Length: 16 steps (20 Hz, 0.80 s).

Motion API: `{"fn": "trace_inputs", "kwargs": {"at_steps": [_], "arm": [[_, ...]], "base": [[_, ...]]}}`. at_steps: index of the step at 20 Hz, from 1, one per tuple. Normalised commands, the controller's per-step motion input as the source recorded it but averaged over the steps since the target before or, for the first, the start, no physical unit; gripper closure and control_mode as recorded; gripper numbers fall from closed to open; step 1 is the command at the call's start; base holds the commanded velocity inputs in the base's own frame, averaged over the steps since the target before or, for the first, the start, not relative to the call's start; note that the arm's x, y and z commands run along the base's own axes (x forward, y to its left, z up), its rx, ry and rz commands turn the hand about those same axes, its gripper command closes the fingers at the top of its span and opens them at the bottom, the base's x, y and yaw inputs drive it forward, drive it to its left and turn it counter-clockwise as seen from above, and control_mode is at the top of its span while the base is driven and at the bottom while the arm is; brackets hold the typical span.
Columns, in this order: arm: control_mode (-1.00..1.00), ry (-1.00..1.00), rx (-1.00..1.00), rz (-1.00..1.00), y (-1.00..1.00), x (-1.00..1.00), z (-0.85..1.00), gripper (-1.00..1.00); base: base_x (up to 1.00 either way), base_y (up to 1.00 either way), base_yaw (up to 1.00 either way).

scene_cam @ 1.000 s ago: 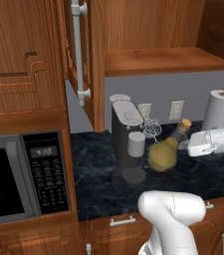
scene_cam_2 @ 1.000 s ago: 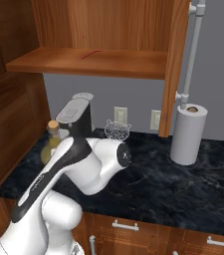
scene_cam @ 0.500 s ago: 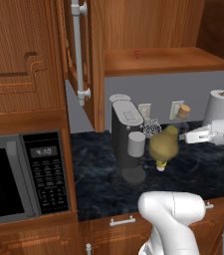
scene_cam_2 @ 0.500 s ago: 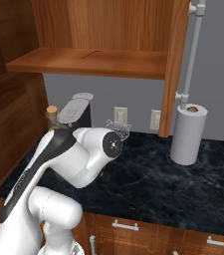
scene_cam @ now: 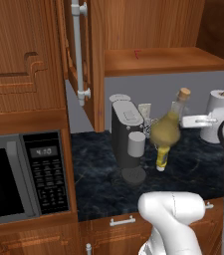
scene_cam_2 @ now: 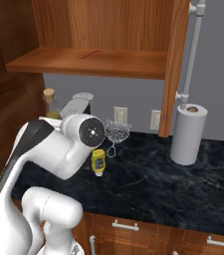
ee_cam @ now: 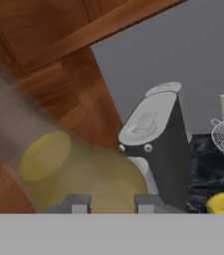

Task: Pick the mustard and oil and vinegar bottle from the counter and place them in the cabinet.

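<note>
My gripper (scene_cam: 179, 122) is shut on the oil and vinegar bottle (scene_cam: 166, 129), an olive-gold cruet with a cork, and holds it tilted in the air above the counter (scene_cam: 98, 174). In the hand view the cruet's body (ee_cam: 83, 174) looms blurred just past the gripper (ee_cam: 112, 204). Its cork and neck (scene_cam_2: 50, 102) peek out behind my arm in the right base view. The mustard (scene_cam: 162, 158), a small yellow squeeze bottle, stands on the counter (scene_cam_2: 153, 179) below the cruet; this mustard (scene_cam_2: 98, 162) stands apart from the gripper. The cabinet shelf (scene_cam: 163, 59) is above, door open.
A dark coffee machine (scene_cam: 126, 134) stands just left of the held cruet. A paper towel roll (scene_cam_2: 188, 134) is on the right, a wire strainer (scene_cam_2: 117, 132) by the wall outlets. The open cabinet door (scene_cam: 78, 50) hangs left; a microwave (scene_cam: 19, 174) sits lower left.
The cruet has risen off the counter with the gripper and now hangs higher, its cork closer to the shelf. The mustard, once hidden behind it, now shows.
</note>
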Motion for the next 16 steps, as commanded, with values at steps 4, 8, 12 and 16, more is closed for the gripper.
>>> {"fn": "trace_inputs", "kwargs": {"at_steps": [4, 8, 12, 16], "arm": [[-1.00, 0.00, 0.00, -0.11, 0.00, 0.00, 0.51, 1.00], [-1.00, 0.00, 0.00, -0.08, 0.00, 0.00, 0.38, 1.00], [-1.00, 0.00, 0.03, -0.09, 0.00, 0.00, 0.35, 1.00], [-1.00, 0.00, 0.03, -0.11, 0.00, 0.00, 0.37, 1.00]], "base": [[0.00, 0.00, 0.00], [0.00, 0.00, 0.00], [0.00, 0.00, 0.00], [0.00, 0.00, 0.00]]}}
